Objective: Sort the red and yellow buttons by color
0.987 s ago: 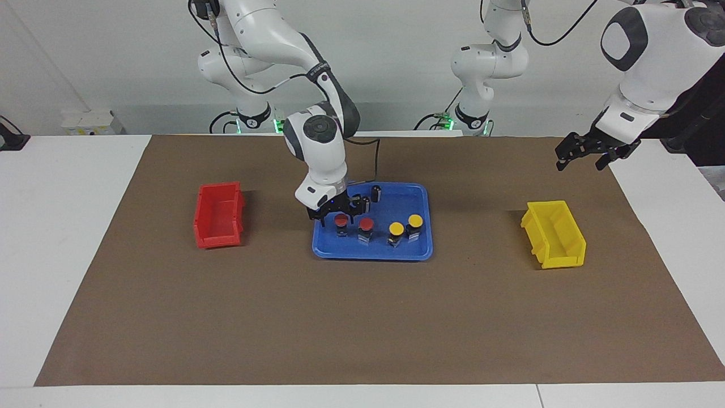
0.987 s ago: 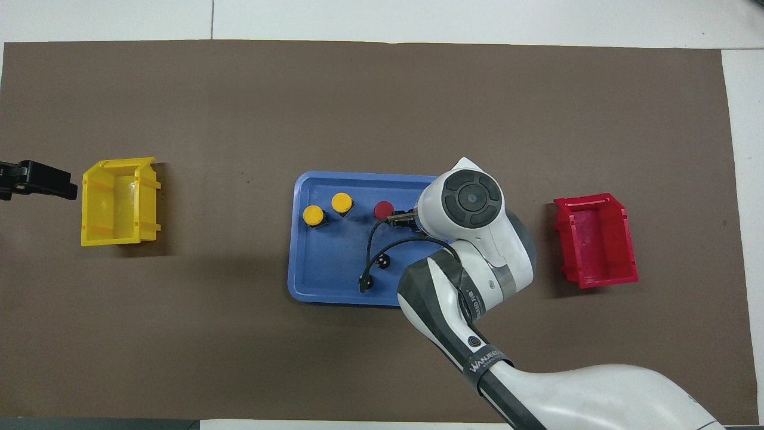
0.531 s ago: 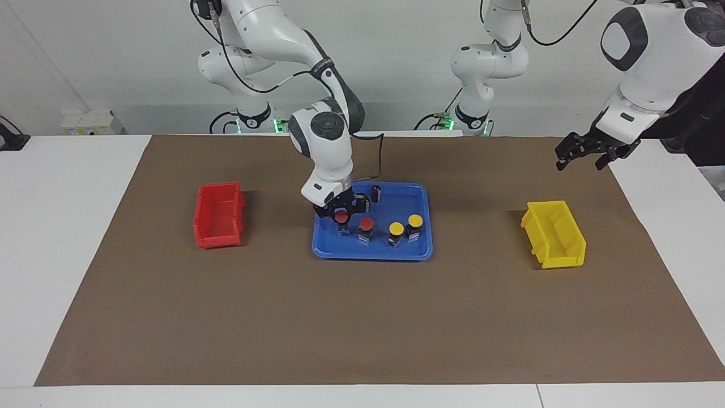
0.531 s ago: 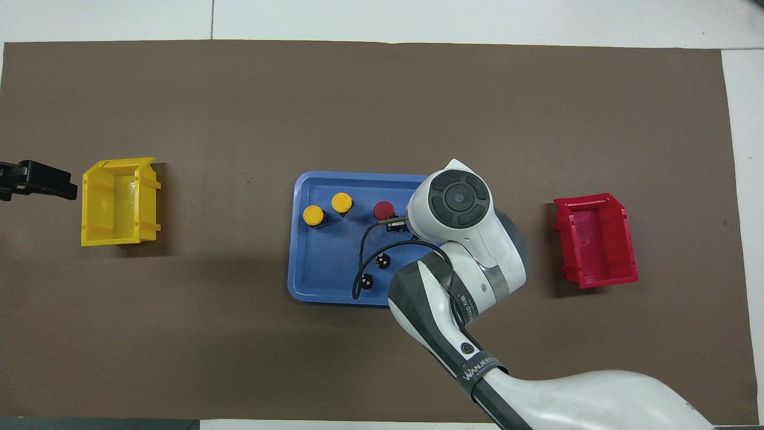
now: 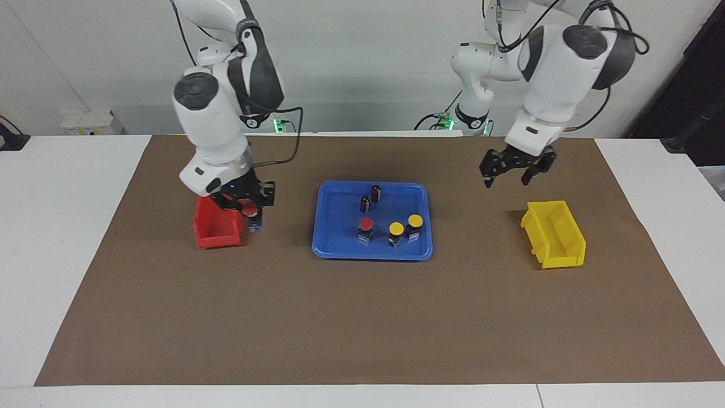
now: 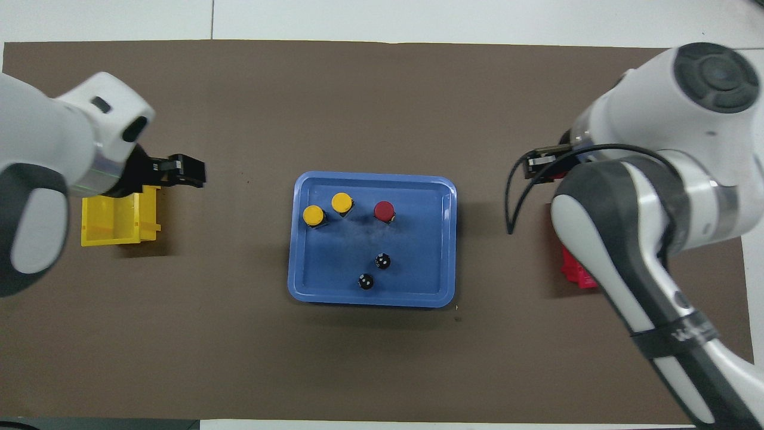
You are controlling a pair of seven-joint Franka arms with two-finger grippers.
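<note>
My right gripper (image 5: 250, 208) is shut on a red button (image 5: 249, 212) and holds it in the air over the tray-side rim of the red bin (image 5: 212, 229). In the overhead view the right gripper (image 6: 540, 168) is largely covered by its arm. The blue tray (image 5: 371, 252) holds one red button (image 5: 366, 225) and two yellow buttons (image 5: 396, 231) (image 5: 415, 222). They also show in the overhead view: the red button (image 6: 384, 211) and the yellow buttons (image 6: 313, 215) (image 6: 342, 203). My left gripper (image 5: 506, 180) is open and empty, over the mat between the tray and the yellow bin (image 5: 552, 232).
Two dark capless cylinders (image 5: 365, 203) (image 5: 376, 192) stand in the tray, nearer to the robots than the buttons. The yellow bin (image 6: 113, 218) sits at the left arm's end. The red bin (image 6: 576, 275) at the right arm's end is mostly covered by the right arm. A brown mat (image 5: 362, 317) covers the table.
My right gripper lifted a red button out of the tray and carried it to the red bin. My left gripper swung in from the table's end to between the yellow bin and the tray.
</note>
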